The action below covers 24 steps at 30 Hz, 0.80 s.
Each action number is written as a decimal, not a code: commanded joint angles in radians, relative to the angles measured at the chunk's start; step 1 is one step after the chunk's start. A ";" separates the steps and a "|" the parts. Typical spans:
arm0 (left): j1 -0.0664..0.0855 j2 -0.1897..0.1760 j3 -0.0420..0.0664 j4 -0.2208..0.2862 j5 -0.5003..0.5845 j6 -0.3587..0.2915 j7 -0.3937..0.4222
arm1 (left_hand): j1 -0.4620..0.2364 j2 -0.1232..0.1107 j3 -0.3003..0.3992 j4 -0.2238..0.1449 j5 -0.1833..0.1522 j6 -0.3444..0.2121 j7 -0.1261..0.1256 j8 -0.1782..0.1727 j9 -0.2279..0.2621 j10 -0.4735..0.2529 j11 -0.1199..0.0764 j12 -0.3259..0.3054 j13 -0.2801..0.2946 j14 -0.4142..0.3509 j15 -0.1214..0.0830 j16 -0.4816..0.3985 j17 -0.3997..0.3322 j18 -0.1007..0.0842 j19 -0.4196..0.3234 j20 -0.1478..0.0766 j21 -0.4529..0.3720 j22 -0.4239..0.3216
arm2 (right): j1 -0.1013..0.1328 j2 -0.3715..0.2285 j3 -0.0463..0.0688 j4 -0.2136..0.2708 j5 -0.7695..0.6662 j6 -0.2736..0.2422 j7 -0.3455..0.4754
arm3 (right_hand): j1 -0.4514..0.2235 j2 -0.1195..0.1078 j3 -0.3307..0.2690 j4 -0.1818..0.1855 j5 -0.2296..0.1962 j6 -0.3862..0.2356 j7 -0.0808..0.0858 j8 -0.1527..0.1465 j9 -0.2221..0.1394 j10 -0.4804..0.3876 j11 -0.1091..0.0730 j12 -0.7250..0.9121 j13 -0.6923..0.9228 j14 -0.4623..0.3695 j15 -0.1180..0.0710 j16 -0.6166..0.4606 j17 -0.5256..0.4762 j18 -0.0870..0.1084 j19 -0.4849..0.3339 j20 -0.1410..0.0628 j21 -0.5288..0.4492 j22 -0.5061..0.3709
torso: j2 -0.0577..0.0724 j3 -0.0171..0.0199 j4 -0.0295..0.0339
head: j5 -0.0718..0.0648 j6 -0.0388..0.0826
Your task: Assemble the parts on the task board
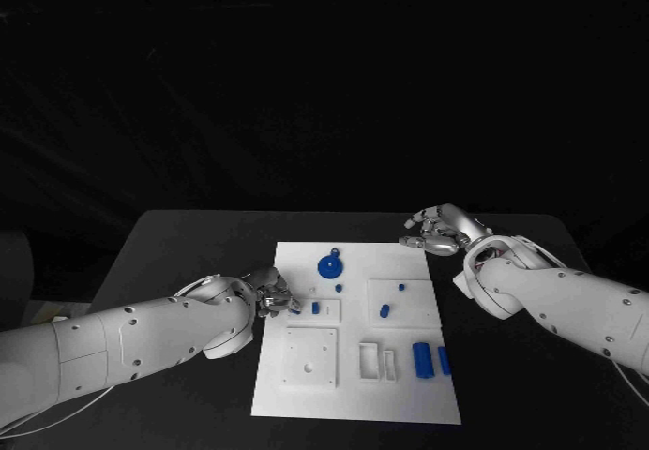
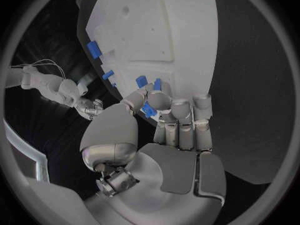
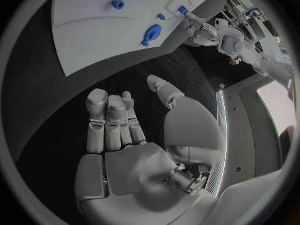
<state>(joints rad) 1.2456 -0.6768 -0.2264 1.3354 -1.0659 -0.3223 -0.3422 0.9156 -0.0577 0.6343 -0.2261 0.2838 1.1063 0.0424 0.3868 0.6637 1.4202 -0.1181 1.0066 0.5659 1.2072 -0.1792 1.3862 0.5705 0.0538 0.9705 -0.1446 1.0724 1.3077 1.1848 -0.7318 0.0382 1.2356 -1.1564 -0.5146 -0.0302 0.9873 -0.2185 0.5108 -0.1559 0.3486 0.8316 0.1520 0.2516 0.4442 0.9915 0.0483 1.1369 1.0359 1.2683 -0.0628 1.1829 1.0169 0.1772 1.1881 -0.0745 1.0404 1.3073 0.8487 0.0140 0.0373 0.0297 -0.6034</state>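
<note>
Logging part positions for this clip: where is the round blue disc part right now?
In the head view, the round blue disc part lies on the task board at its far end, nearer the left hand.

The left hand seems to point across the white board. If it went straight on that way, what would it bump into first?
Probably the small blue part just beyond the fingers of the left hand, on the task board. In the left wrist view the fingers look close to a blue piece, perhaps touching; depth is unclear.

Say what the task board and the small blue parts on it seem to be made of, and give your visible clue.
Task board: probably matt white plastic, evenly pale with crisp moulded recesses. Blue parts: likely smooth plastic, uniformly coloured; the material cannot be confirmed.
</note>
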 commanded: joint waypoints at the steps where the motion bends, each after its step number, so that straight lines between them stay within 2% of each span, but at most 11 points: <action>1: -0.004 0.001 -0.002 0.000 -0.014 -0.045 0.011 | 0.000 0.015 0.010 -0.005 0.000 0.128 -0.059 0.005 0.001 -0.008 -0.010 0.005 0.000 0.028 -0.034 0.007 0.001 0.004 0.006 -0.129 0.006 0.017 | -0.001 -0.001 0.000 0.001 -0.002 0.012 0.009 | -0.010 0.001 -0.004 0.004 0.004 -0.001 0.009 0.005 -0.001 -0.007 -0.002 0.006 -0.002 0.000 -0.002 -0.004 -0.001 0.085 0.002 -0.005 -0.007 0.015 | 0.000 0.0004 0.0008 | 0.001 -0.001; 11: -0.006 0.000 -0.003 0.005 -0.053 -0.083 0.026 | -0.002 0.014 0.011 -0.004 -0.008 0.128 -0.059 0.006 0.001 -0.009 -0.010 0.006 0.000 0.029 -0.035 0.007 0.001 0.004 0.007 -0.129 0.007 0.017 | -0.001 -0.003 0.000 0.002 -0.002 0.013 0.009 | -0.010 0.002 -0.005 0.004 0.004 -0.001 0.009 0.005 -0.001 -0.007 -0.002 0.006 -0.002 0.000 -0.002 -0.005 -0.001 0.085 0.002 -0.005 -0.007 0.015 | 0.000 0.0012 0.0006 | 0.002 -0.001; 24: -0.012 0.006 -0.003 -0.001 -0.052 -0.077 0.027 | -0.003 0.014 0.012 -0.003 -0.010 0.127 -0.059 0.007 0.001 -0.009 -0.010 0.007 -0.001 0.029 -0.035 0.007 0.000 0.004 0.007 -0.130 0.008 0.017 | -0.001 -0.002 0.000 0.002 -0.002 0.014 0.008 | -0.011 0.002 -0.005 0.004 0.005 0.000 0.009 0.005 -0.001 -0.007 -0.002 0.006 -0.002 0.000 -0.002 -0.004 -0.001 0.085 0.002 -0.005 -0.007 0.016 | 0.001 0.0014 -0.0019 | 0.003 -0.001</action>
<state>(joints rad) 1.2364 -0.6733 -0.2300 1.3346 -1.1075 -0.3885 -0.3286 0.9112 -0.0532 0.6391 -0.2273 0.2735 1.1063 0.0424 0.3902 0.6625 1.4202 -0.1180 1.0066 0.5658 1.2089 -0.1775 1.3861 0.5704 0.0538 0.9705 -0.1446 1.0763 1.3073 1.1845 -0.7342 0.0382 1.2363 -1.1564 -0.5134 -0.0302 0.9873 -0.2185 0.5078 -0.1530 0.3486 0.8331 0.1535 0.2516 0.4444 0.9915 0.0483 1.1369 1.0350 1.2683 -0.0628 1.1829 1.0169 0.1772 1.1871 -0.0732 1.0404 1.3080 0.8488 0.0151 0.0361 0.0325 -0.6040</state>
